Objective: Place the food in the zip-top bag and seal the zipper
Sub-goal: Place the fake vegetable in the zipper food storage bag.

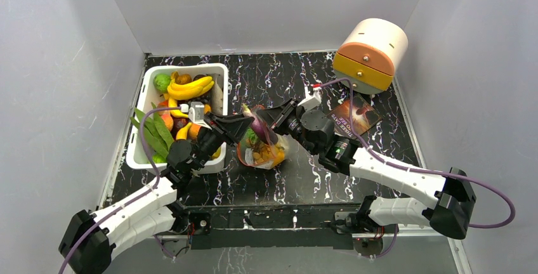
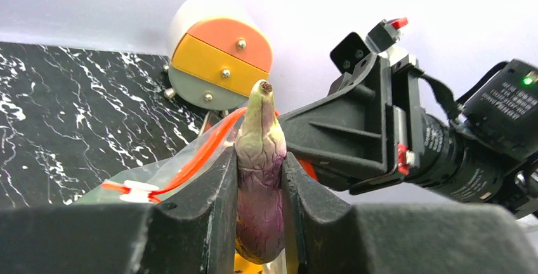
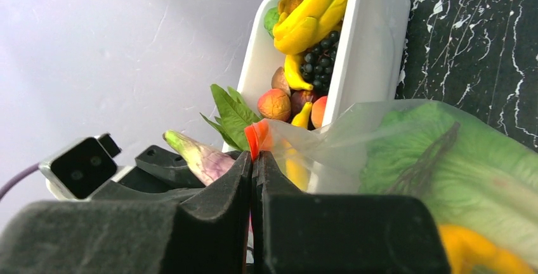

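Purple toy eggplant is clamped stem-up by left gripper; clear zip-top bag, at 5 o'clock, is rim-pinched by right gripper.

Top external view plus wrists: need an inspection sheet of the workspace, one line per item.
Surface: black marbled table.
Job's things: zip-top bag mid-table, lettuce inside; zipper unsealed; bananas and other food in white tub.
Clutter: brown book; round drawer box.
Grippers: left gripper shut on eggplant at the bag mouth; right gripper shut on the zipper.
Cables: purple cables, one along each arm.
Surroundings: plain grey walls.
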You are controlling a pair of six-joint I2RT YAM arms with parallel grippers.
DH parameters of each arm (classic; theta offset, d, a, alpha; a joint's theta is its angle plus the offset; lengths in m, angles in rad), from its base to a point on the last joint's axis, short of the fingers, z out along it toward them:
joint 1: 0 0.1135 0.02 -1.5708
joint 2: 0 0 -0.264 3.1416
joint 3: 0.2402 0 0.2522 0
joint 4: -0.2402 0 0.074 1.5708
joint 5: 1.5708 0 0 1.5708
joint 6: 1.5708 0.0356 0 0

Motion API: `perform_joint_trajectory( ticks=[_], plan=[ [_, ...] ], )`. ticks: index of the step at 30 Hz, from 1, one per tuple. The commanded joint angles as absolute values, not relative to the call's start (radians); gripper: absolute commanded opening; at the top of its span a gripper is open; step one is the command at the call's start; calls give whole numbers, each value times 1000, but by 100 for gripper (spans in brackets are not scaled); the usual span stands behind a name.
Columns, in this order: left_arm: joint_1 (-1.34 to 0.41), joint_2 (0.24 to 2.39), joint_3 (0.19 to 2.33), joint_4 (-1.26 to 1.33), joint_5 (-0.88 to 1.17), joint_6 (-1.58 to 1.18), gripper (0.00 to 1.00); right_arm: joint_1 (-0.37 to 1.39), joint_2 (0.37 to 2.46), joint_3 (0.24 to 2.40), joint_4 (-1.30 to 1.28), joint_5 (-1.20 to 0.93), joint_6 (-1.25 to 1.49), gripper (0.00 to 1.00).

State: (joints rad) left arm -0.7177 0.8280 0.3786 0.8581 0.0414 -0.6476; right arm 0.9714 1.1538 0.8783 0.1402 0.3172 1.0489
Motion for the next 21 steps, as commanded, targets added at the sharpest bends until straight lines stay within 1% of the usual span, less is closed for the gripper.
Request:
perform_joint_trajectory(
  ticks=[1, 5, 8, 10, 13, 18, 20, 21],
  plan=[
    [-727, 870, 305, 1053, 25, -576, 0, 975, 1126, 950, 240, 354, 1108, 0],
    [-739, 960, 267, 1194, 50, -658, 0, 975, 1131, 965, 256, 376, 1123, 0],
    [-763, 1000, 241, 1285, 9, -689, 0, 976, 1139, 972, 268, 375, 1126, 0],
    [-781, 1030, 263, 1284, 6, -689, 0, 976, 1141, 969, 272, 367, 1125, 0],
    [-836, 1090, 305, 1292, 9, -620, 0, 975, 1130, 938, 271, 374, 1158, 0],
    [-885, 1146, 296, 1308, -30, -587, 0, 975, 1115, 937, 259, 386, 1157, 0],
    [-888, 1127, 302, 1257, -46, -598, 1, 976, 1101, 941, 246, 400, 1144, 0],
    [-889, 1107, 317, 1178, -64, -606, 4, 975, 1092, 939, 238, 409, 1140, 0]
  ],
)
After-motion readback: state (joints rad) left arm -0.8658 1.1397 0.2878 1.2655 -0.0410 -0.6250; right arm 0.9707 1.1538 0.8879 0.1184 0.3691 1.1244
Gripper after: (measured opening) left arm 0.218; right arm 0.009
